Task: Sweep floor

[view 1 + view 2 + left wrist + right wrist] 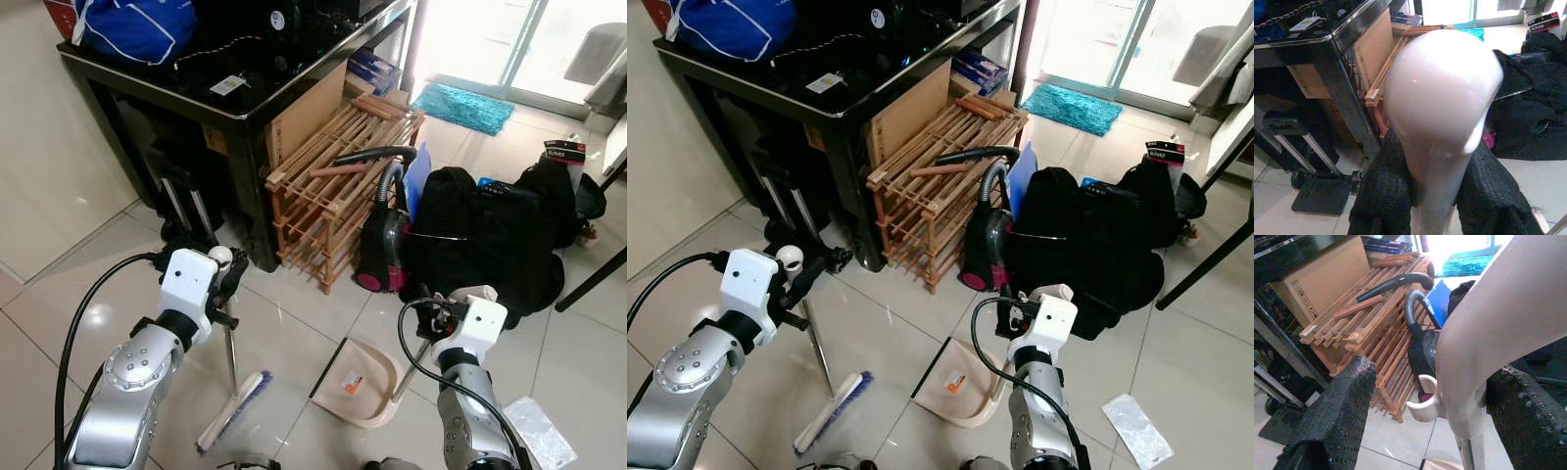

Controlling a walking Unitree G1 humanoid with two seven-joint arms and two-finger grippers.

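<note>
Broom (232, 406) and dustpan (360, 380) (broom handle gripped) beside open tile floor (59, 294)

The broom (233, 409) handle's top is blurred in the left wrist view; the dustpan (358, 382) handle is cut off; table (245, 110) clutter is too dark to identify.

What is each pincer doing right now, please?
Left pincer: closed around the white rounded top of the broom handle.
Right pincer: around the beige dustpan handle; grip cannot be told.
</note>
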